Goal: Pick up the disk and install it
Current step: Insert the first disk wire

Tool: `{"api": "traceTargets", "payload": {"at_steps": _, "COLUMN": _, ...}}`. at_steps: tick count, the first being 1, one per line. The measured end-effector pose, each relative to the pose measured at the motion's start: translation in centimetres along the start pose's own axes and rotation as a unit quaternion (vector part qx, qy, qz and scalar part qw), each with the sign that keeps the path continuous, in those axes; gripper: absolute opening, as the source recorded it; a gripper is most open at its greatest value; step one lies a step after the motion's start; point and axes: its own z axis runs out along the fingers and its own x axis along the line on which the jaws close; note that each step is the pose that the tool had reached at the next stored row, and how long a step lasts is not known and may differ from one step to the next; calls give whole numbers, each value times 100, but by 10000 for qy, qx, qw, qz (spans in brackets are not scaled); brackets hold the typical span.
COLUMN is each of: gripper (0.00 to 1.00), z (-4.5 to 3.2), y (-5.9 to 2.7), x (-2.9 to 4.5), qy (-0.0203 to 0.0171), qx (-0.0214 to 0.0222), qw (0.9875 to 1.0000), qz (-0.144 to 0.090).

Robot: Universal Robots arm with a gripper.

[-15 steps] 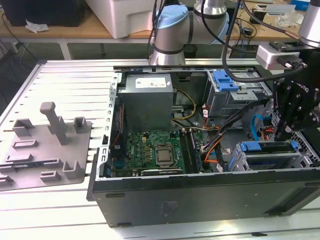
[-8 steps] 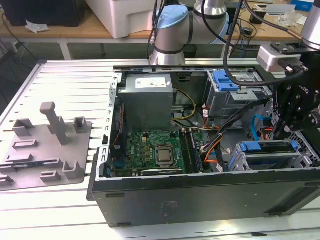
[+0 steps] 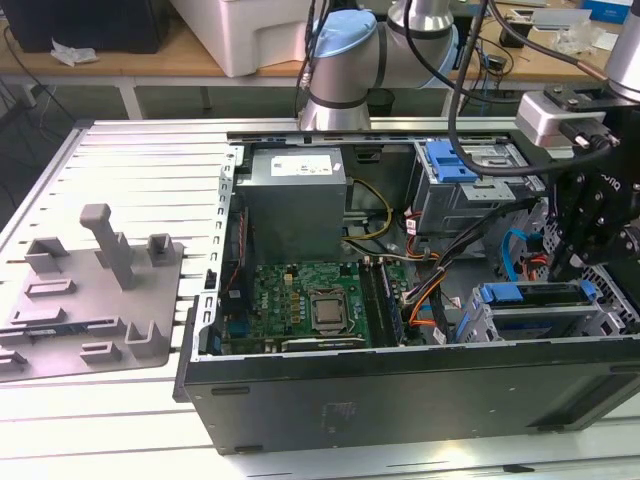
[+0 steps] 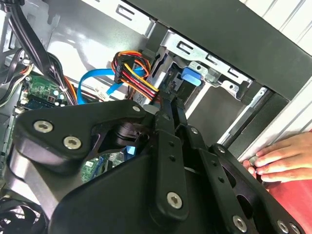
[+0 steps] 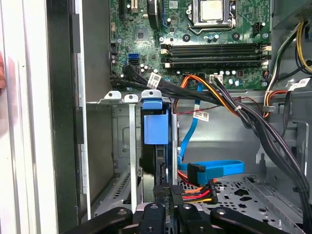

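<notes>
Installing step: the disk (image 5: 156, 127) is standing edge-on inside the drive cage (image 5: 132, 146); the gripper (image 5: 169, 191), jaws together, is hovering at the cage mouth. Seating it likely calls for a straight inward push.

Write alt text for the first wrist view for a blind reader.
The black metal claw sits close to the disk in its blue plastic carrier, slotted into a grey metal drive cage. Beyond are a green circuit board and black cables.
</notes>
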Motion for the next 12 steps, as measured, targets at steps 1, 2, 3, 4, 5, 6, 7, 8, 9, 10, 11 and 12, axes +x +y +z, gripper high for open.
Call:
{"api": "traceTargets", "payload": {"at_steps": 1, "gripper": 16, "z": 1, "y": 0, "x": 8, "qy": -7, "qx": 0, "qw": 10000, "qz": 0}}
{"api": "traceTargets", "payload": {"at_steps": 2, "gripper": 16, "z": 3, "y": -1, "x": 23, "qy": -22, "qx": 0, "qw": 10000, "qz": 1}}
{"api": "traceTargets", "payload": {"at_steps": 3, "gripper": 16, "z": 3, "y": -2, "x": 32, "qy": -34, "qx": -1, "qw": 10000, "qz": 2}}
{"api": "traceTargets", "payload": {"at_steps": 4, "gripper": 16, "z": 4, "y": -2, "x": 38, "qy": -43, "qx": -1, "qw": 10000, "qz": 2}}
{"api": "traceTargets", "payload": {"at_steps": 5, "gripper": 16, "z": 4, "y": -3, "x": 47, "qy": -57, "qx": -1, "qw": 10000, "qz": 2}}
{"api": "traceTargets", "payload": {"at_steps": 6, "gripper": 16, "z": 5, "y": -2, "x": 53, "qy": -66, "qx": -1, "qw": 10000, "qz": 3}}
{"api": "traceTargets", "payload": {"at_steps": 7, "gripper": 16, "z": 5, "y": -2, "x": 54, "qy": -69, "qx": -1, "qw": 10000, "qz": 4}}
{"api": "traceTargets", "payload": {"at_steps": 8, "gripper": 16, "z": 5, "y": -2, "x": 54, "qy": -70, "qx": -1, "qw": 10000, "qz": 4}}
{"api": "traceTargets", "payload": {"at_steps": 9, "gripper": 16, "z": 5, "y": -2, "x": 54, "qy": -70, "qx": -1, "qw": 10000, "qz": 3}}
{"api": "traceTargets", "payload": {"at_steps": 10, "gripper": 16, "z": 6, "y": -2, "x": 55, "qy": -71, "qx": -1, "qw": 10000, "qz": 4}}
{"api": "traceTargets", "payload": {"at_steps": 11, "gripper": 16, "z": 5, "y": -2, "x": 55, "qy": -70, "qx": -1, "qw": 10000, "qz": 4}}
{"api": "traceTargets", "payload": {"at_steps": 12, "gripper": 16, "z": 6, "y": -3, "x": 55, "qy": -71, "qx": -1, "qw": 10000, "qz": 5}}
